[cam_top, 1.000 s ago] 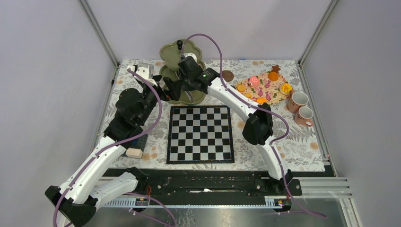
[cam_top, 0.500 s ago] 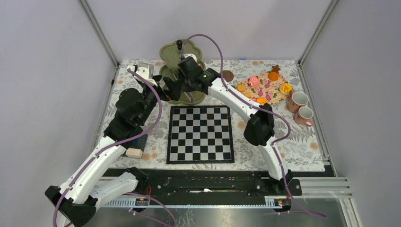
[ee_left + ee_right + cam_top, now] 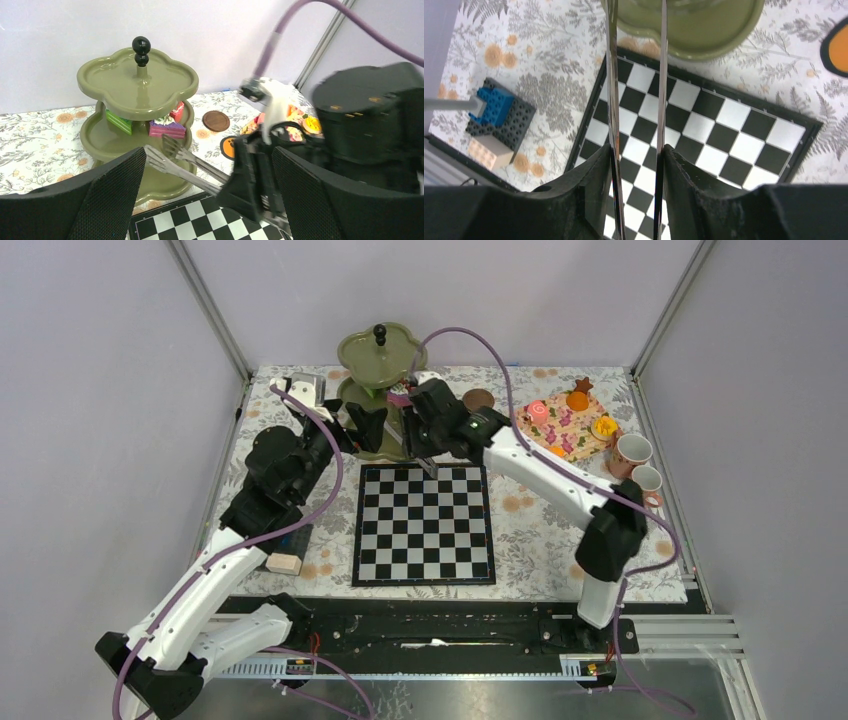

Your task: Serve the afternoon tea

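The olive-green three-tier stand (image 3: 372, 355) with a black knob stands at the back, also in the left wrist view (image 3: 120, 82). Its middle tier holds a green (image 3: 118, 122), a pink (image 3: 167, 129) and a red pastry (image 3: 177, 110). My right gripper (image 3: 424, 436) is shut on metal tongs (image 3: 659, 100); their empty tips (image 3: 167, 150) hang just in front of the stand, above its bottom tier (image 3: 704, 30). My left gripper (image 3: 359, 426) is open and empty beside the stand. More pastries lie on a patterned board (image 3: 566, 426). Two pink cups (image 3: 632, 452) (image 3: 645, 485) stand at the right.
The chessboard (image 3: 424, 523) lies in the middle, under the right gripper. A brown disc (image 3: 481, 399) lies right of the stand. Blue blocks on a dark plate (image 3: 499, 112) and a beige block (image 3: 285, 562) sit at the left.
My right arm has drawn back from the stand toward the chessboard, its elbow swinging right, taking the tongs off the tiers. The left arm has not moved.
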Available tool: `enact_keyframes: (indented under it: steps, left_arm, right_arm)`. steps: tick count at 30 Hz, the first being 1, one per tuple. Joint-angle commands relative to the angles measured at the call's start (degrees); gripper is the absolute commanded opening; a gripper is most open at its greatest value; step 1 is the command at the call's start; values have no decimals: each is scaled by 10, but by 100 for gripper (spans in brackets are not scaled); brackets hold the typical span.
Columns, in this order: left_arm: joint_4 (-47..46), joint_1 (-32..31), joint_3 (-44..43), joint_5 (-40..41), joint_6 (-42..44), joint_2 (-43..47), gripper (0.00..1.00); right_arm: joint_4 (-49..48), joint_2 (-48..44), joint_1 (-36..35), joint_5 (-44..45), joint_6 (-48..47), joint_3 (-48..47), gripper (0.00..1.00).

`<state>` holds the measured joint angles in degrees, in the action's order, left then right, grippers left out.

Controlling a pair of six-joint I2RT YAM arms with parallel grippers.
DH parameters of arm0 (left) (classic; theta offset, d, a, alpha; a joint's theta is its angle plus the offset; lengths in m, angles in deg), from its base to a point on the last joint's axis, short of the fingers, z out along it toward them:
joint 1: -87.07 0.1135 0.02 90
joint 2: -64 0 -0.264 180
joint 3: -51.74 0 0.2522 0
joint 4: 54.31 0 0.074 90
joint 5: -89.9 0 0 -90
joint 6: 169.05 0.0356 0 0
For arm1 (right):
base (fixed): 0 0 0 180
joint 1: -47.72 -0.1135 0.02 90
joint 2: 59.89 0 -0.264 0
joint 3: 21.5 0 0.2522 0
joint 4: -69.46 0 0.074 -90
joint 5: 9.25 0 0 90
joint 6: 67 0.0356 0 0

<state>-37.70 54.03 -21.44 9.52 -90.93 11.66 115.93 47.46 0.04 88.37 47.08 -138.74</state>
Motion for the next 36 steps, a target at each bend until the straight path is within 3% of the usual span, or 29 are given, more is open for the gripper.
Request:
enact_keyframes:
  steps: [1, 9, 17, 21, 25, 30, 36]
  left_arm:
    - [-30, 3, 0, -7, -2, -6, 99]
    - [-29, 3, -6, -14, -5, -17, 99]
    - [16, 2, -61, -26, -30, -37, 99]
    - [84, 2, -110, -53, -59, -55, 99]
    - [79, 2, -85, -44, -38, -37, 99]
    - [49, 2, -45, 4, 8, -24, 99]
    - [28, 2, 0, -2, 12, -15, 99]
  right_arm:
    - [-57, -116, -5, -3, -6, 95, 46]
    - [-72, -280, 14, 102, -34, 299, 42]
    - [-94, -385, 174, 71, -31, 402, 41]
    - [-88, -379, 257, 69, -34, 409, 41]
    - [-89, -344, 335, 34, -22, 392, 42]
    - [-97, -269, 372, -16, -45, 352, 45]
    - [-149, -225, 417, -73, -111, 345, 43]
